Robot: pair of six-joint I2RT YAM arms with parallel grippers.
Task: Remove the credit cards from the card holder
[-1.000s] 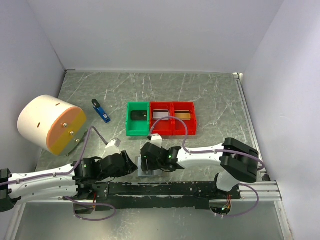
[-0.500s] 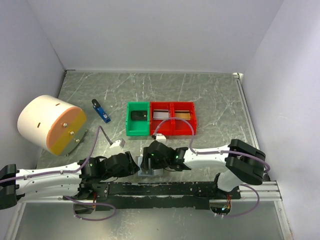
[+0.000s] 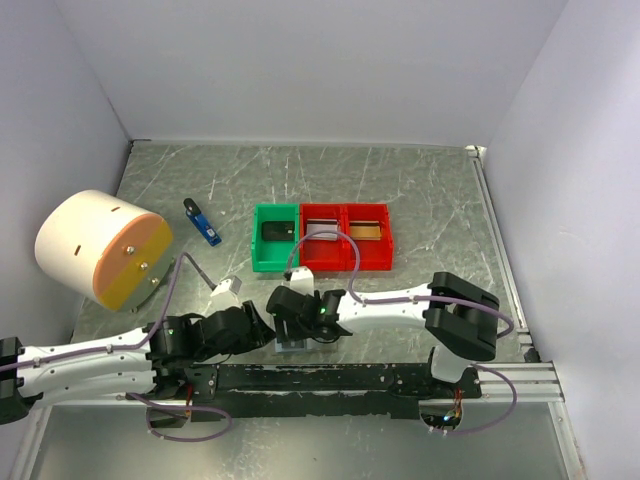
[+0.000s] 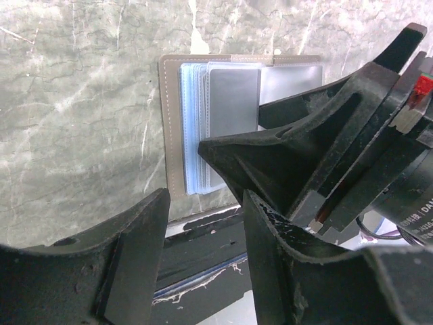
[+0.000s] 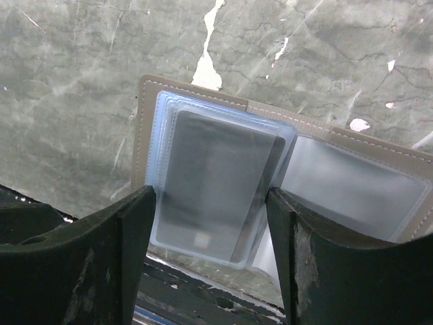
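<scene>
The card holder (image 5: 145, 128) lies open on the marble table at the near edge, its beige border around pale blue sleeves. A grey credit card (image 5: 210, 176) sits in the left panel's sleeves; the right panel (image 5: 352, 193) looks clear. My right gripper (image 5: 210, 261) is open just above the left panel, one finger over each long side of the sleeves. My left gripper (image 4: 203, 261) is open beside the holder's near-left corner, with nothing between its fingers. In the top view both grippers crowd over the card holder (image 3: 290, 346), left gripper, right gripper.
A green tray (image 3: 257, 238) holds a dark card and two red trays (image 3: 345, 262) hold cards behind the holder. A blue-and-black gadget (image 3: 202, 222) and a white-and-orange drum (image 3: 95, 245) stand to the left. A black rail (image 3: 330, 380) runs along the table's near edge.
My right gripper has shifted left over the holder's left panel and its jaws have widened. The left arm nudged right and came back to about the same place.
</scene>
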